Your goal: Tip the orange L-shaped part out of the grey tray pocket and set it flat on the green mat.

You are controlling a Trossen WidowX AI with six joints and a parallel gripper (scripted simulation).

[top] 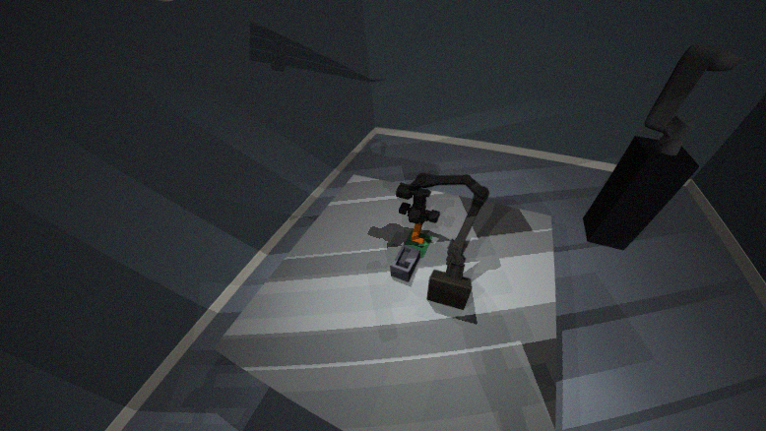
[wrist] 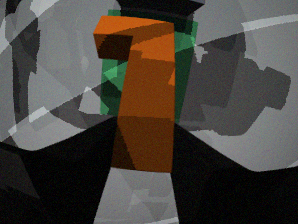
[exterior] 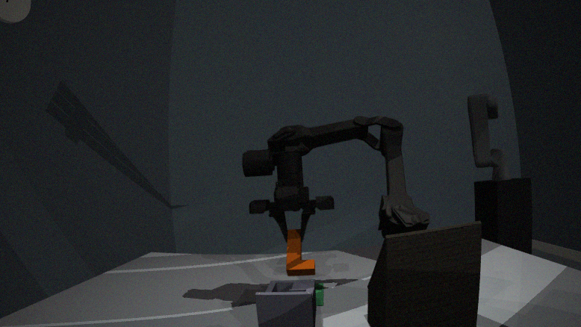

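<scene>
The orange L-shaped part (top: 415,235) (exterior: 293,251) (wrist: 150,85) is out of the tray, held in the air. Its long leg stands about upright, with the L-shaped end at the bottom. My gripper (top: 418,223) (exterior: 294,234) (wrist: 144,127) is shut on the upper end of the long leg. The green mat (top: 423,250) (exterior: 319,298) (wrist: 111,70) lies below the part, partly covered by it in the wrist view. The grey tray (top: 401,273) (exterior: 284,310) stands beside the mat with its pocket empty.
The arm's base block (top: 449,290) (exterior: 431,280) stands to the right of the tray. A dark pedestal (top: 632,198) (exterior: 502,215) with another arm-like shape stands farther off at the right. Hard shadows of the arm fall around the mat.
</scene>
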